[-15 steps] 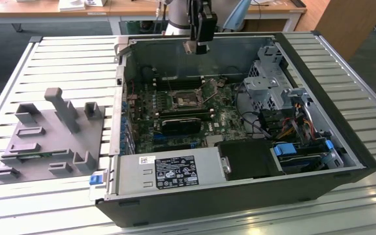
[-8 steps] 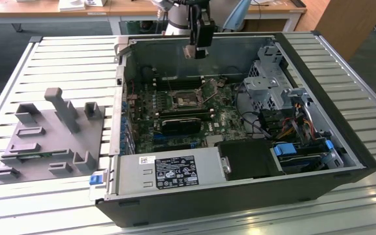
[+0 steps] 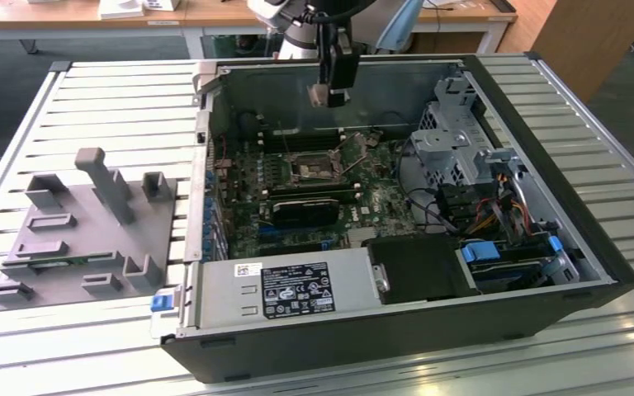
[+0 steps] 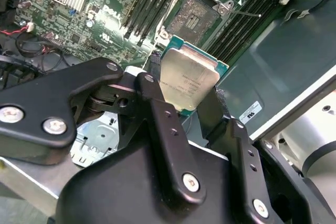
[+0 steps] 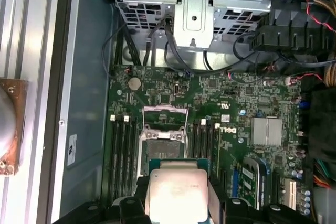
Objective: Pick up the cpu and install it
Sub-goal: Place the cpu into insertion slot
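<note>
Far off on the exterior view's left of the gripper [image 3: 332, 92], grey holder blocks [image 3: 86, 235] are sitting on the slatted table [image 3: 108, 107], well apart from it. Gripper is hanging over the far edge of the open computer case [image 3: 405, 337], above the motherboard [image 3: 295, 194]. Fingers [image 4: 157, 108] are clamping the cpu [image 4: 189, 80] by two opposite edges (silver lid facing both wrist cameras, green rim showing at its far end). Cpu is riding in the air between the pads, touching nothing else. Below and just ahead of the gripper, the socket [image 5: 164, 142] is lying uncovered, with dark memory slots [image 5: 122, 153] running along both sides. Farther past it from the gripper, a metal bracket [image 5: 193, 17] is sitting on a perforated cage. On the exterior view's right of the gripper, a drive cage [image 3: 455, 132] and a cable bundle [image 3: 494, 206] are filling that end of the case.
</note>
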Motion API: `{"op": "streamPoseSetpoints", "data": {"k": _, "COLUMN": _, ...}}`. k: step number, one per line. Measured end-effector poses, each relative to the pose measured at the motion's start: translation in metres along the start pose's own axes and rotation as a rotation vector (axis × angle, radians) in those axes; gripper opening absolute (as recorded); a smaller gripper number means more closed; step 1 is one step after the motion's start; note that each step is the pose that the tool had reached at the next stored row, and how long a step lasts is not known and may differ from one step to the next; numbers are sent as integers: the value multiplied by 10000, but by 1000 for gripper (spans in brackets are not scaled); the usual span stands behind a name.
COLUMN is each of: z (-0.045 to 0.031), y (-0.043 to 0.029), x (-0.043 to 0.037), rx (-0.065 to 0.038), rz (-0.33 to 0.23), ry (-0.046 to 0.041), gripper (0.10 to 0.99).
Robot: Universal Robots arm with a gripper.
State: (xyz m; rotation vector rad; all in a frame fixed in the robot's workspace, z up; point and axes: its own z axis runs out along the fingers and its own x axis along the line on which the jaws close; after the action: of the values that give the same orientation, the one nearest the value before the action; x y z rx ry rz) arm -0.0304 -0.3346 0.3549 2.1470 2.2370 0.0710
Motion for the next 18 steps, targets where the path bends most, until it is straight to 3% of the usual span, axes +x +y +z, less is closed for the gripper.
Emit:
{"op": "streamPoseSetpoints", "data": {"k": 7, "z": 129, "y": -4, "x": 108, "rx": 9, "rz": 71, "ry": 5, "gripper": 525}}
{"op": "streamPoseSetpoints", "data": {"k": 18, "z": 319, "y": -15, "x": 111, "rx": 12, "rz": 111, "ry": 3, "gripper": 525}}
